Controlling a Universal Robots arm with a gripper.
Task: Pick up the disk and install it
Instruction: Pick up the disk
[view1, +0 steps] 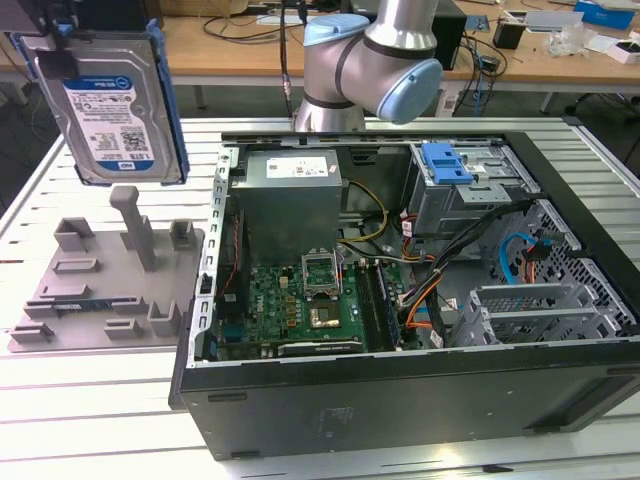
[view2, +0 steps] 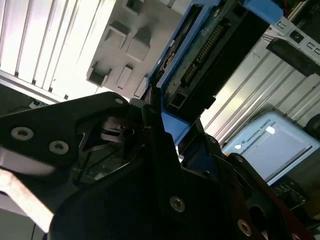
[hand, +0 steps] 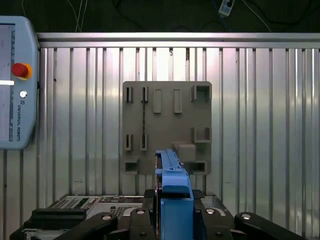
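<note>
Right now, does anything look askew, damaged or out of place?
Nothing stands out. The disk hangs upright above the grey fixture, clamped squarely between the jaws of the gripper; the open computer case shows nothing spilled or broken.

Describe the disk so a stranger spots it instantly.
Find the open black computer case; at the exterior view's left of it lies a grey plastic fixture plate. Above that plate the claw holds a flat silver hard drive upright, set apart by its blue edge bracket and white-and-blue label.

The disk (view1: 112, 58) carries a white-and-blue barcode label (view1: 100, 120), its print too small to read. A white sticker (view1: 296, 168) at 12 o'clock on the grey box (view1: 290, 215) is likewise illegible.
</note>
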